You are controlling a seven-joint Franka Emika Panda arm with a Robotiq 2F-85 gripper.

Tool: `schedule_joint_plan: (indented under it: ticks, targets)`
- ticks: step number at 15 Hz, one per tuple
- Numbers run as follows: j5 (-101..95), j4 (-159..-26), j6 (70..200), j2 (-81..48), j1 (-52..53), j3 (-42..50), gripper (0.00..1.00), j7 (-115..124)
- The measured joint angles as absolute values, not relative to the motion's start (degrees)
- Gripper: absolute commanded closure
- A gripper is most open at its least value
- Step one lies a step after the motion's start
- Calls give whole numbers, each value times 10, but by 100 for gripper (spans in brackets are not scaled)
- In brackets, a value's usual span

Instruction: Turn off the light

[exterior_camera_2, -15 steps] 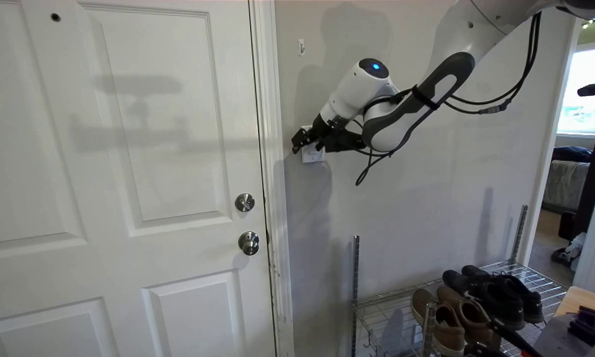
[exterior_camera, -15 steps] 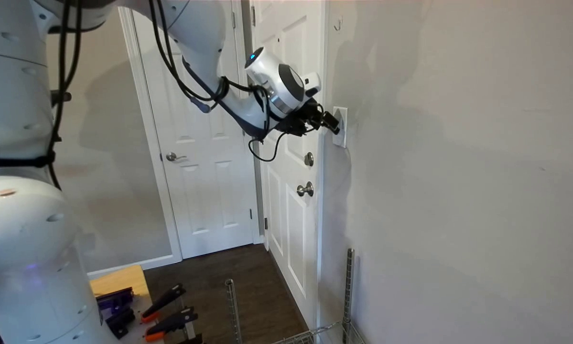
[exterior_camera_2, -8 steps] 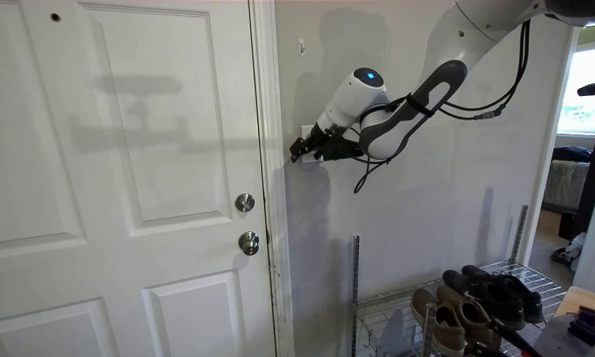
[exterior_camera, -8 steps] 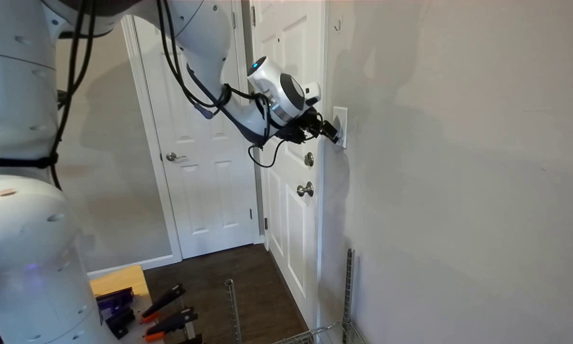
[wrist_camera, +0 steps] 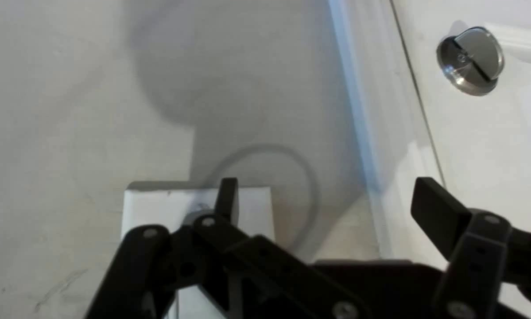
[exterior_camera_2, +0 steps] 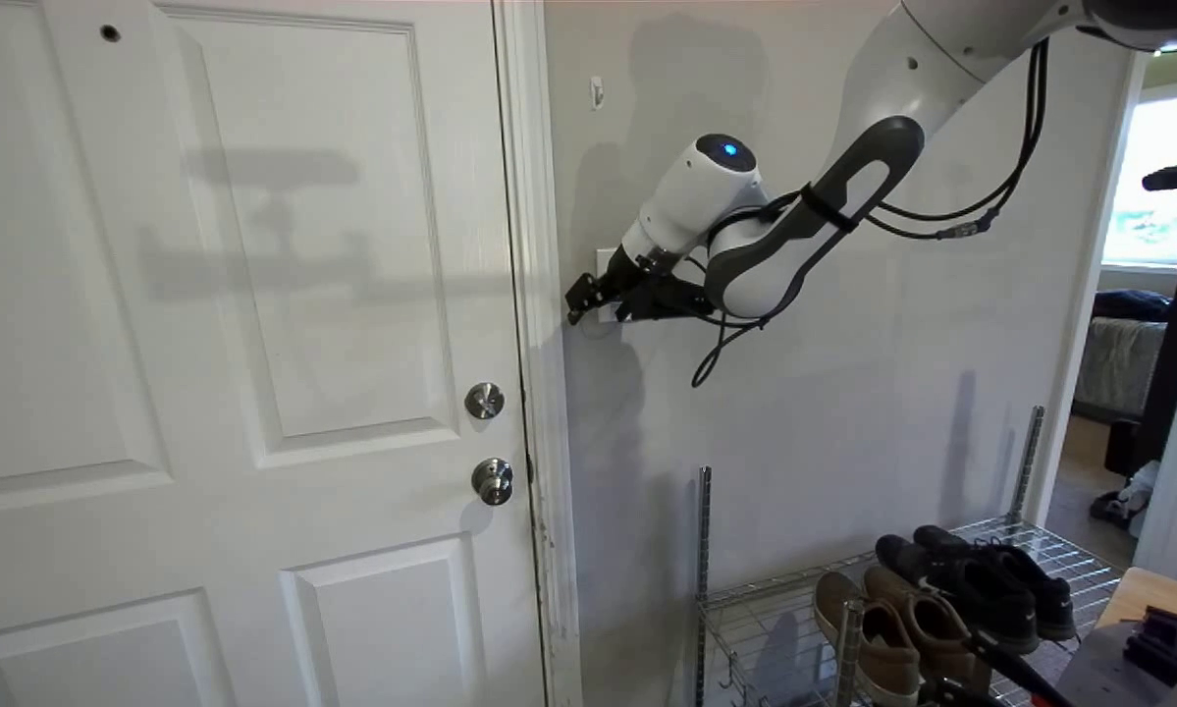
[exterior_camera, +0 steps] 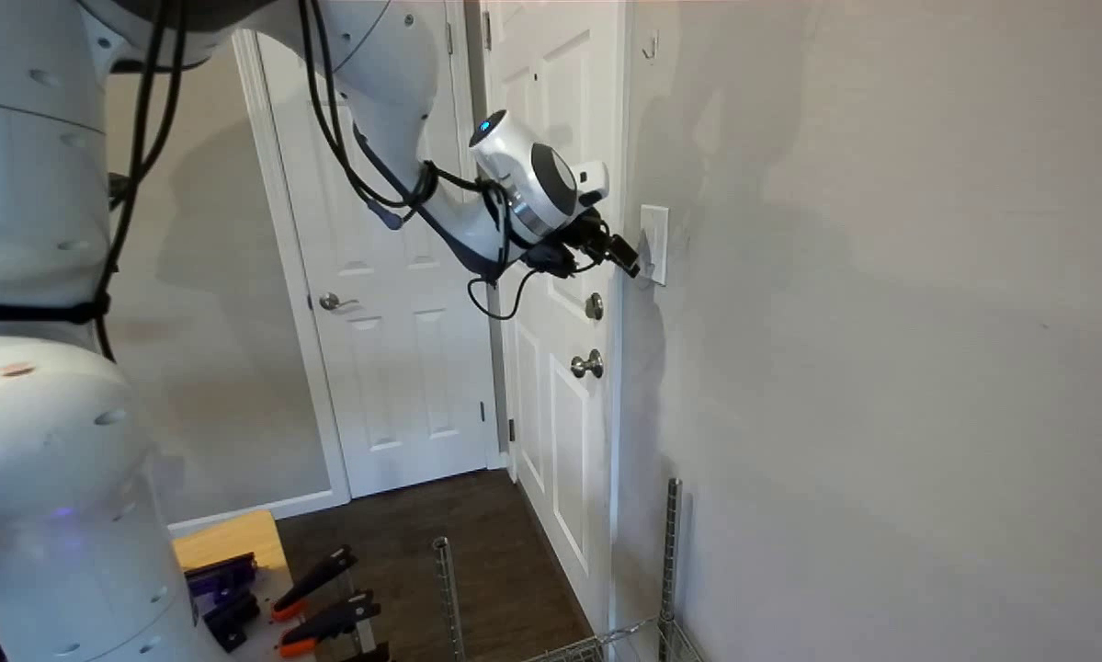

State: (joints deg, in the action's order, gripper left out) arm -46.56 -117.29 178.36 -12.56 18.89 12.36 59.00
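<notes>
A smooth grey-beige wall point(exterior_camera: 881, 322) is filling the three o'clock side in an exterior view, carrying soft shadows point(exterior_camera_2: 701, 74). A white panelled front door point(exterior_camera_2: 303, 550) is standing at nine o'clock in an exterior view; a second white door point(exterior_camera: 385, 386) is standing at ten o'clock above dark wood-look flooring point(exterior_camera: 403, 542). A bright window point(exterior_camera_2: 1152, 196) is glowing near three o'clock. The Panda arm point(exterior_camera: 54, 414) is towering at nine o'clock. Chrome wire shelving point(exterior_camera_2: 1079, 560) is holding black sneakers point(exterior_camera_2: 990, 609) and tan shoes point(exterior_camera_2: 892, 638) between four and five o'clock. A bench point(exterior_camera: 229, 540) is showing at eight o'clock, black-and-orange clamps point(exterior_camera: 335, 621) sitting at its edge. The jaws are standing well spread. The white light-switch plate point(exterior_camera: 658, 244) is sitting on the wall just beside them, at their two o'clock; in the wrist view it is lying at seven o'clock, partly behind one fingertip point(wrist_camera: 227, 201). The views are not showing whether they are touching. A round doorknob point(exterior_camera: 587, 364) and a deadbolt point(exterior_camera: 594, 306) are gleaming toward seven o'clock from the plate. On one black sneaker a small pale swoosh point(exterior_camera_2: 927, 586), Nike-like in shape, is showing.
</notes>
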Motion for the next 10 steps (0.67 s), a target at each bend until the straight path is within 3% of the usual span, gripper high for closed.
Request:
schedule_joint_plan:
  ticks: [10]
  targets:
    - [-543,-1186,1765,-66,221,165,0,669]
